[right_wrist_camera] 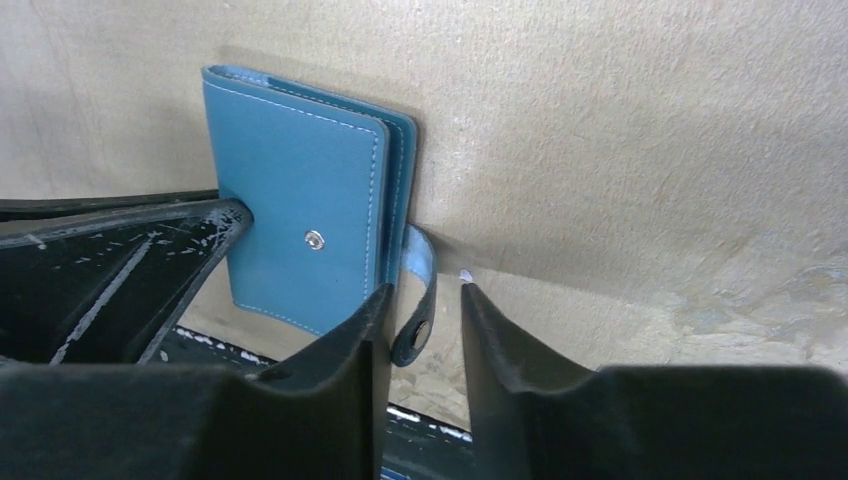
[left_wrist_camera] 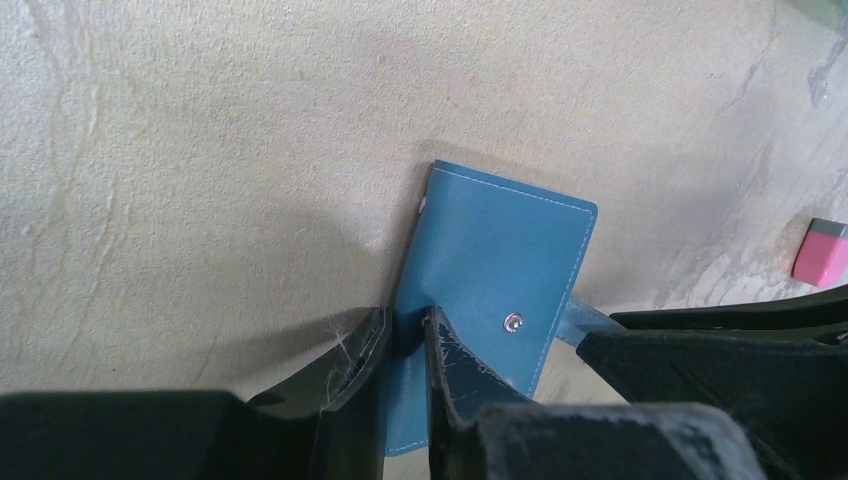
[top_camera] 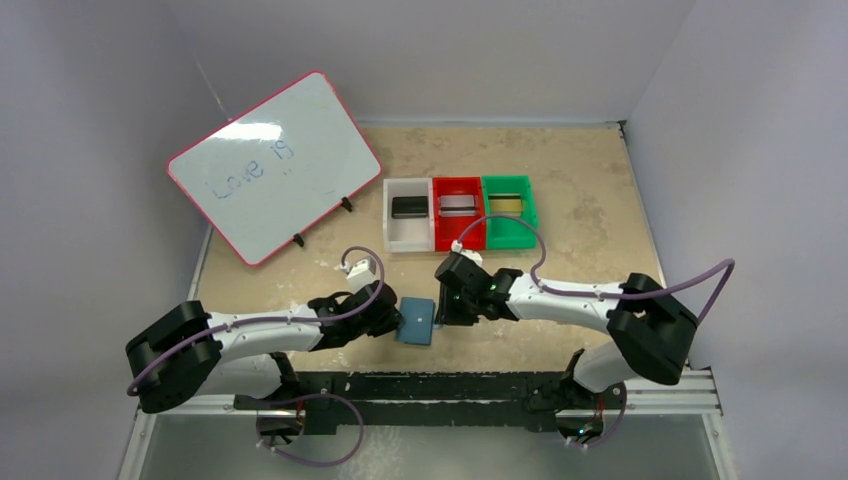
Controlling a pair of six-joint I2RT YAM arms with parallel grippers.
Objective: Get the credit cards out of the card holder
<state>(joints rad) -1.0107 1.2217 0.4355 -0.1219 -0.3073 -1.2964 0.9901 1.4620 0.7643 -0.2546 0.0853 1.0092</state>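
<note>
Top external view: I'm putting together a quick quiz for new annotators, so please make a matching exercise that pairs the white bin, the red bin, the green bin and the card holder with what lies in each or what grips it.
Column A
1. white bin
2. red bin
3. green bin
4. card holder

Column B
a. a gold card lies in it
b. pinched by the left gripper
c. a black card lies in it
d. a silvery-grey card lies in it

Pairs: 1-c, 2-d, 3-a, 4-b
</note>
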